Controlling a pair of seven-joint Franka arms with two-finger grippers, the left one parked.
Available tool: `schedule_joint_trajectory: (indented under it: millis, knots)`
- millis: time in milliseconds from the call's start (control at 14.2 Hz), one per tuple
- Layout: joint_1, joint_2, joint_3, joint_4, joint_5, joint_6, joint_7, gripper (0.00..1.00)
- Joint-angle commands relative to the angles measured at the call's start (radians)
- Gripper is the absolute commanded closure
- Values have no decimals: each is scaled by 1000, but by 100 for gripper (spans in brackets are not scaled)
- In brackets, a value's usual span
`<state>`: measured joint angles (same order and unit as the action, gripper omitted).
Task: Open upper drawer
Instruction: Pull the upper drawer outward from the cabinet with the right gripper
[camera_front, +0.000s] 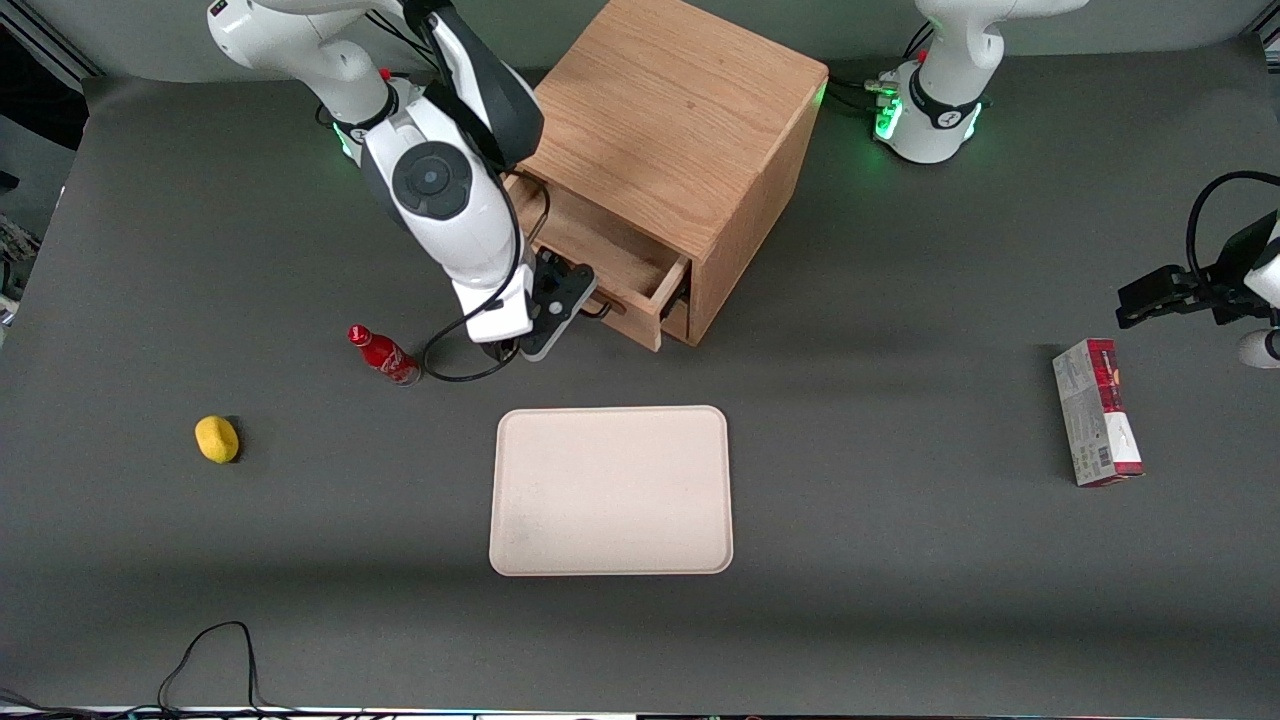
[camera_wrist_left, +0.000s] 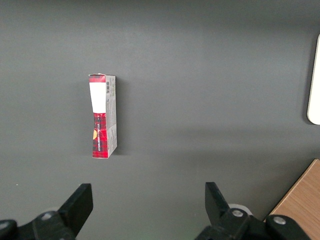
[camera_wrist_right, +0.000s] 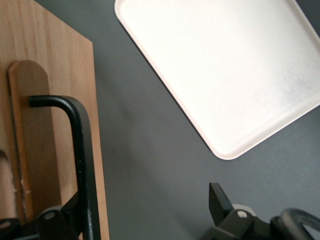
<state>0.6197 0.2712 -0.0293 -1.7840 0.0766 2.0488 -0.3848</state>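
Note:
The boxy wooden cabinet (camera_front: 680, 130) stands at the back of the table. Its upper drawer (camera_front: 610, 250) is pulled partway out, and its bare inside shows from above. In the right wrist view the drawer's oak front (camera_wrist_right: 55, 100) carries the dark metal bar handle (camera_wrist_right: 82, 150). My right gripper (camera_front: 578, 303) is in front of the drawer at the handle. The gripper (camera_wrist_right: 147, 212) is open, its fingers wide apart, with the bar just inside one finger (camera_wrist_right: 70, 212). The other finger (camera_wrist_right: 218, 200) hangs over bare table. Nothing is clamped.
A cream tray (camera_front: 610, 490) lies nearer the front camera than the cabinet. A small red bottle (camera_front: 385, 355) lies beside my arm and a yellow lump (camera_front: 217, 439) toward the working arm's end. A red and grey carton (camera_front: 1097, 412) lies toward the parked arm's end.

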Motion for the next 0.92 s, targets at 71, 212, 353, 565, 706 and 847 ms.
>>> schedule_joint_trajectory:
  millis: [71,212,353,565,706,847]
  knots:
    - [-32,43,0,74,-9,-16,-42,0]
    - [-54,63,0,112,-9,-45,-49,0]
    - [-67,85,0,155,-9,-71,-72,0]
    - [-93,100,0,164,-9,-75,-91,0]
    - [-116,112,0,184,-9,-75,-103,0]
    - [-132,115,0,192,-9,-75,-103,0]
